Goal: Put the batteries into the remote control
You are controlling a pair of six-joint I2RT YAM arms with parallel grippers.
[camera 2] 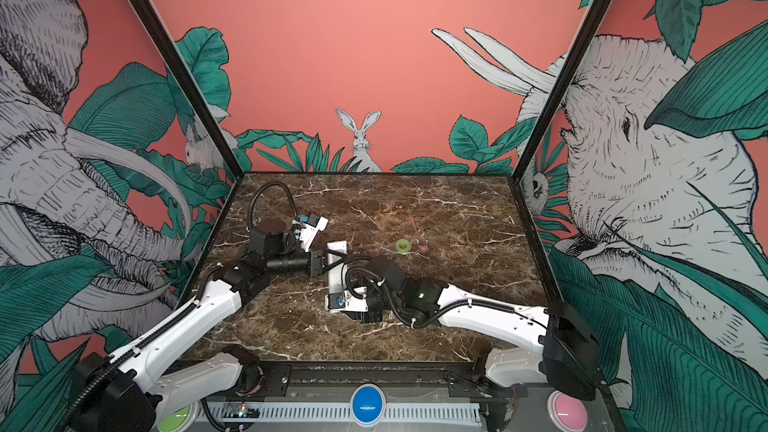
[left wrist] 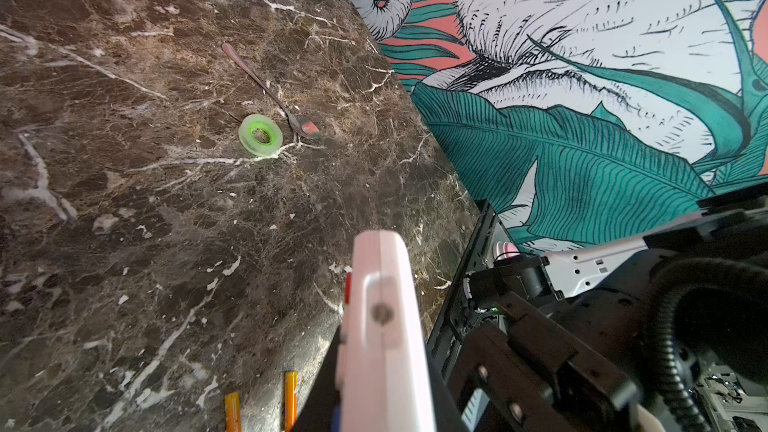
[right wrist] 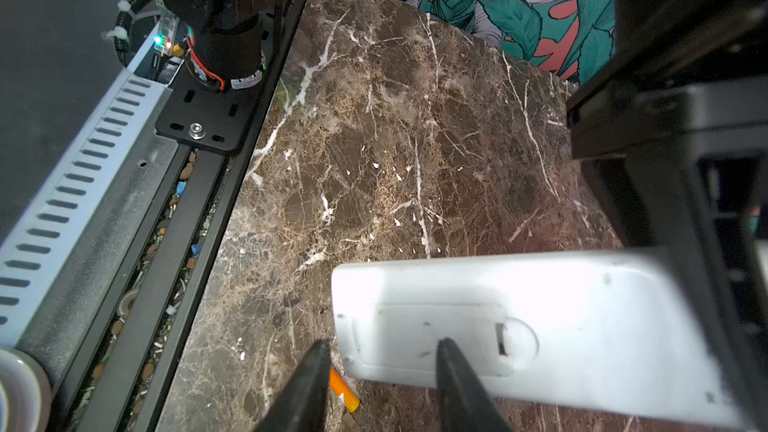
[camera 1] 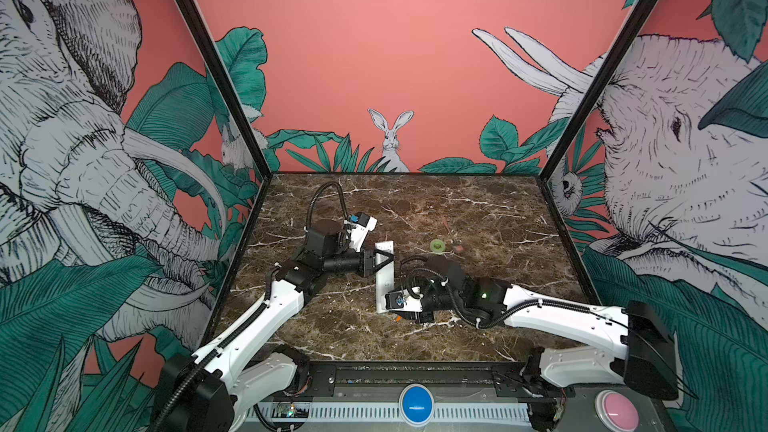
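Left end effector (camera 1: 383,261): jaws clamped shut across the thickness of the remote control (camera 1: 384,284), which reaches out past them toward the right arm.

Right end effector (right wrist: 382,342): jaws partly open, gripping nothing. One of its fingers (right wrist: 457,376) rests its tip on the remote's plain white back, over the battery cover, which is in place. The other sits just off the remote's end, over bare bench (camera 1: 478,209).

Two batteries (left wrist: 289,398) lie side by side on the bench, below the right end effector; one shows between the right end effector's fingers, at the remote's corner.

Green tape roll (left wrist: 260,135) and spoon (left wrist: 270,93): just beside each other, well apart from both end effectors.
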